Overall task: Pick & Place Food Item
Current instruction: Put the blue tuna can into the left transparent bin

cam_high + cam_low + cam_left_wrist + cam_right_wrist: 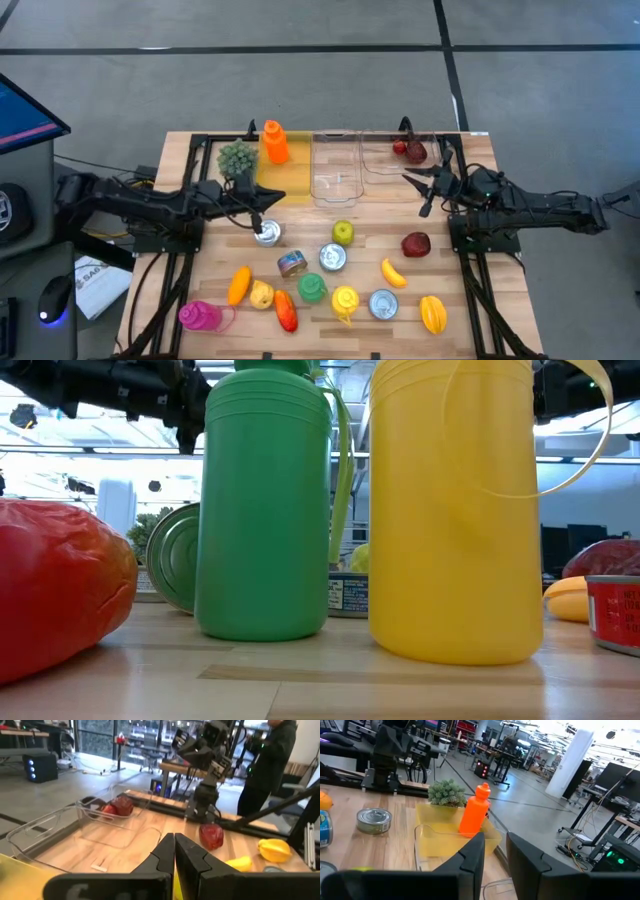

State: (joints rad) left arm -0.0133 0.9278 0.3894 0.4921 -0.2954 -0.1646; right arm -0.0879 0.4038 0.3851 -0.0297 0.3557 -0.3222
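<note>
Right claw raised beside the clear bin, fingers slightly parted and apparently empty, likely just clear of the red food lying inside. Left claw pinched shut, moving slowly high over the surface near a tin.

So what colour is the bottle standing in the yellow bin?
Orange: the bottle shows best in the right wrist view.
</note>
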